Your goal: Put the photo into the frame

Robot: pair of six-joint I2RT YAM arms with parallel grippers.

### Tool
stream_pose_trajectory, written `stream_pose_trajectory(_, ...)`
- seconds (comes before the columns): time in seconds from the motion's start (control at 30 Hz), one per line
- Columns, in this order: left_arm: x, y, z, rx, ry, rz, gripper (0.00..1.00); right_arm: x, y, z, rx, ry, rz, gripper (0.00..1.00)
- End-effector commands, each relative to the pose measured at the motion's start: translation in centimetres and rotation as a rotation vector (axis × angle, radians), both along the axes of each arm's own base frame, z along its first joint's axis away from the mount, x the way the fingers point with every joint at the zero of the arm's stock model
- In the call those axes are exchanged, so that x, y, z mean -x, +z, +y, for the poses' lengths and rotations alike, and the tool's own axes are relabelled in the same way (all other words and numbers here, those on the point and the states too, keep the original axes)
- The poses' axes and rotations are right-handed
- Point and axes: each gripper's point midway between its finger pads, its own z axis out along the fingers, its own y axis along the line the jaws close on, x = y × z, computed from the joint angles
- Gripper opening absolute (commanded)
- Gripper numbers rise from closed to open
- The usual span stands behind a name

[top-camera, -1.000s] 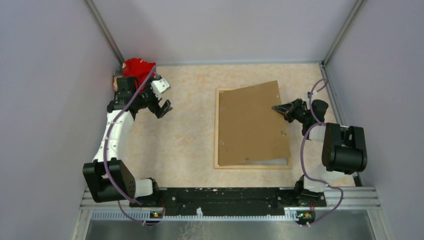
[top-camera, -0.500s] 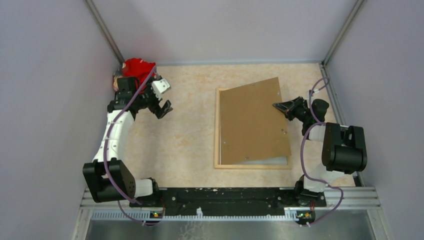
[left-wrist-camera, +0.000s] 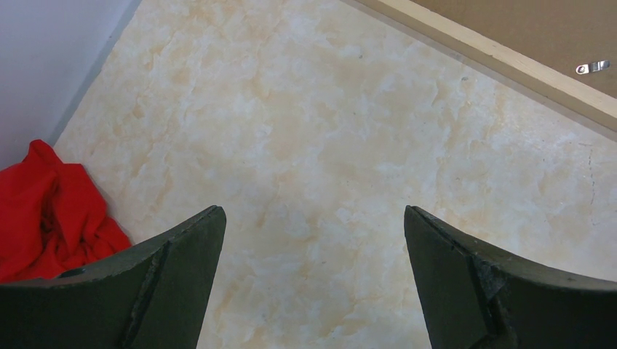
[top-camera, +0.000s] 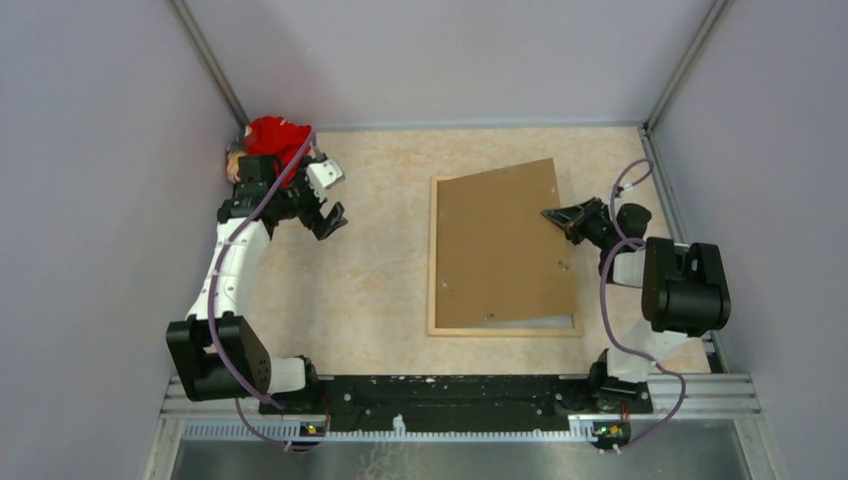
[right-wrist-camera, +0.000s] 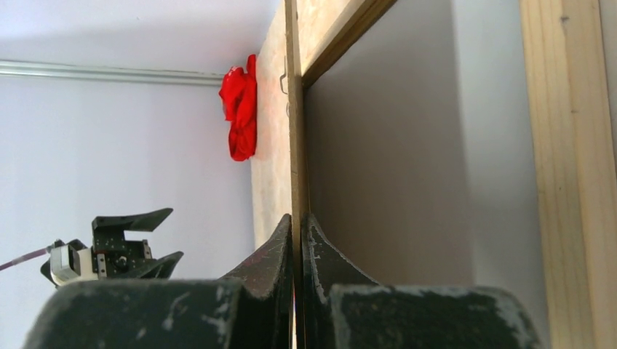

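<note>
Pinches the right edge of the cardboard backing board in the right gripper, board askew over the frame lying mid-table. Holds the left gripper spread wide, bare, beside the red cloth.

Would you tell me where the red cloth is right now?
In the top view, the red cloth sits in the table's far-left corner, partly under the left arm.

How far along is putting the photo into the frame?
Done: the thin light-wood frame lies flat; the photo is not visible, so unconfirmed. In hand: the right gripper is shut on the brown cardboard backing board, skewed over the frame. Left: seat that board squarely.
</note>
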Motion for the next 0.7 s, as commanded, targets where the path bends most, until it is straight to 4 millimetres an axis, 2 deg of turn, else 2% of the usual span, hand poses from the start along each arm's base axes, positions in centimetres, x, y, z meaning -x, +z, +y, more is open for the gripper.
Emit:
stream_pose_trajectory(0.0,-0.1,0.2,-0.3,-0.005,-0.022,-0.016,0.99,-0.5,1.8,0.9,-0.004,0.007,-0.091,0.0)
stream_pose_trajectory(0.27,0.0,-0.2,-0.5,-0.004,-0.03,-0.001,0.99,-0.2,0.7,1.9,0.073,0.01,-0.079,0.0)
stream_pose_trajectory(0.4,0.0,-0.3,-0.6,-0.004,-0.035,0.0,0.99,-0.2,-0.6,2.8,0.224,0.062,-0.034,0.0)
stream_pose_trajectory(0.5,0.1,-0.4,-0.6,-0.006,-0.035,0.003,0.99,-0.3,-0.9,3.4,0.4,0.098,-0.009,0.0)
stream_pose_trajectory(0.53,0.1,-0.4,-0.6,-0.007,-0.036,0.002,0.99,-0.2,-1.0,3.5,0.462,0.11,0.005,0.05)
stream_pose_trajectory(0.67,0.0,-0.5,-0.6,-0.005,-0.034,0.004,0.99,0.3,-1.5,4.2,0.649,0.168,0.042,0.43)
